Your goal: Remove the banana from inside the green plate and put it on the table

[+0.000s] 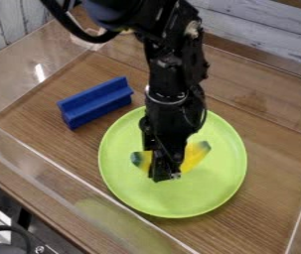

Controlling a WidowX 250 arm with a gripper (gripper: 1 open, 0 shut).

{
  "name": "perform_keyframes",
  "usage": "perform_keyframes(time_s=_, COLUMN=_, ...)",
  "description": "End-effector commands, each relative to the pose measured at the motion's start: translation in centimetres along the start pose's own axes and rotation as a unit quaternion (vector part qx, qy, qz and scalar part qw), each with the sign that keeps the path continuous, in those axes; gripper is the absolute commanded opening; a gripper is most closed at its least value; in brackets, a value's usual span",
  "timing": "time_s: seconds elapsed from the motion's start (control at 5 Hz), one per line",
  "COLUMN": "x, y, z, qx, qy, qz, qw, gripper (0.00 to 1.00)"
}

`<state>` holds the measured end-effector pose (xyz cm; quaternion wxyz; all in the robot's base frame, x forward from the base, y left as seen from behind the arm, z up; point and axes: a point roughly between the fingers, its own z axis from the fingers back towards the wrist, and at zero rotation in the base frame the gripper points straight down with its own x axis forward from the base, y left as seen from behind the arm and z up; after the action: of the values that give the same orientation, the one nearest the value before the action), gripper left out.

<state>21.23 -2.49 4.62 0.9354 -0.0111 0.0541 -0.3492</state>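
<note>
The yellow banana lies inside the lime-green plate, a little right of the plate's middle. My gripper comes straight down from the black arm onto the banana's middle. Its fingers stand on either side of the fruit and are shut on it. The banana's right end with its dark tip sticks out beside the fingers; its left end shows on their other side, and only its middle is hidden behind them. I cannot tell whether the banana still touches the plate. The plate rests on the dark wood-grain table.
A blue rectangular block lies on the table just left of the plate. Clear acrylic walls border the table at the front and left. Bare wood shows right of the plate and behind it.
</note>
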Motion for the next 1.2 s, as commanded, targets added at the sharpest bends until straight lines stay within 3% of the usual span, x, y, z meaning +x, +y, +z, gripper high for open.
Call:
perform_keyframes(time_s=0.0, x=0.7, y=0.1, z=1.3, qx=0.011, qy=-0.011, qz=-0.008, qw=0.9999, gripper=0.0)
perform_keyframes(time_s=1.0, x=0.6, y=-1.3, z=3.7, qx=0.0, qy=0.001, qz=-0.017, qw=0.9999, gripper=0.0)
